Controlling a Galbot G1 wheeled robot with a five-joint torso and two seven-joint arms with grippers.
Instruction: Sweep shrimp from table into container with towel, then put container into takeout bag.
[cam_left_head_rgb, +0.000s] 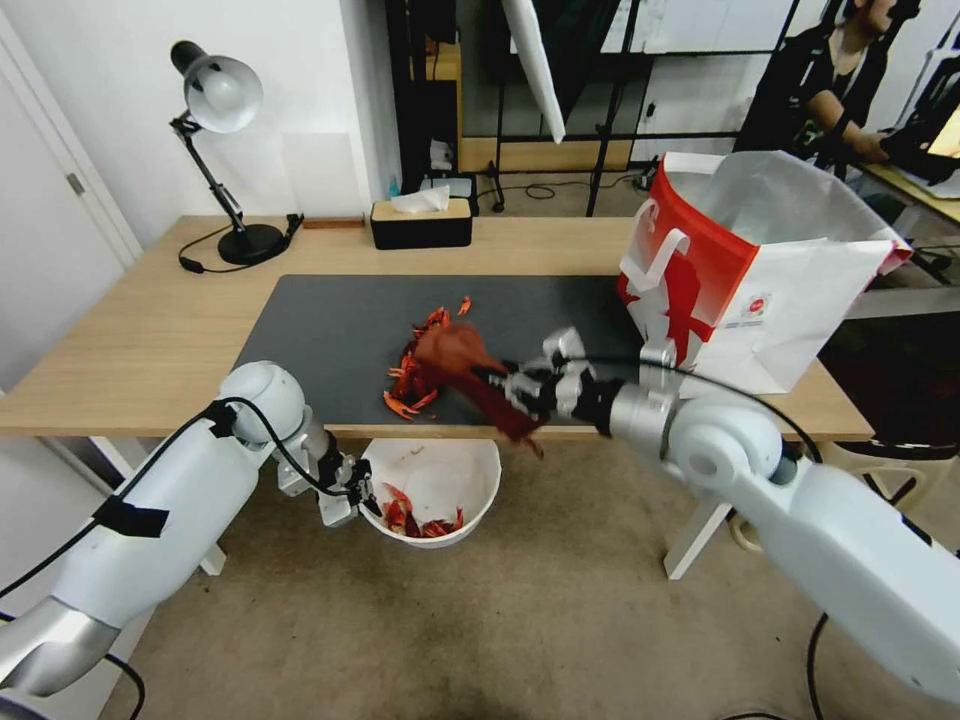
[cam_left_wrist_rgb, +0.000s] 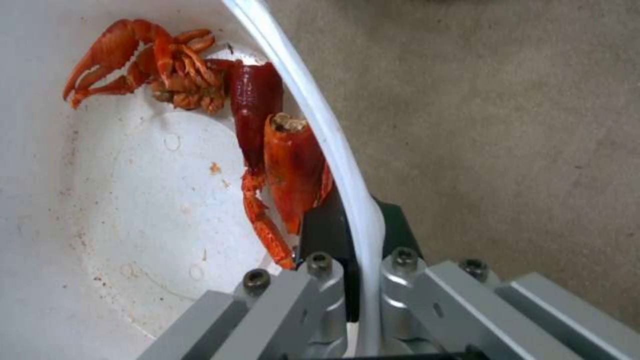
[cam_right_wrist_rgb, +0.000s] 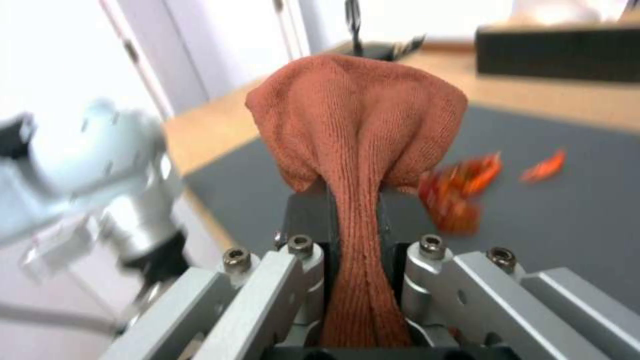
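While the left gripper (cam_left_head_rgb: 368, 497) pinches the container (cam_left_head_rgb: 440, 478) rim at lower centre, below the tabletop (cam_left_head_rgb: 130, 340) edge, the right gripper's (cam_left_head_rgb: 497, 384) fingers clamp the towel (cam_left_head_rgb: 470, 365). Shrimp (cam_left_head_rgb: 415, 375) lie left of the towel, directly above the container.

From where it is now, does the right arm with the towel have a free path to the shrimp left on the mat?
Probably yes. The right end effector, shut on the towel, hovers right beside the shrimp with nothing between them on the mat.

Left gripper (cam_left_wrist_rgb: 357, 260) jaws clamp the container (cam_left_wrist_rgb: 320, 120) rim, shrimp (cam_left_wrist_rgb: 267, 150) inside.
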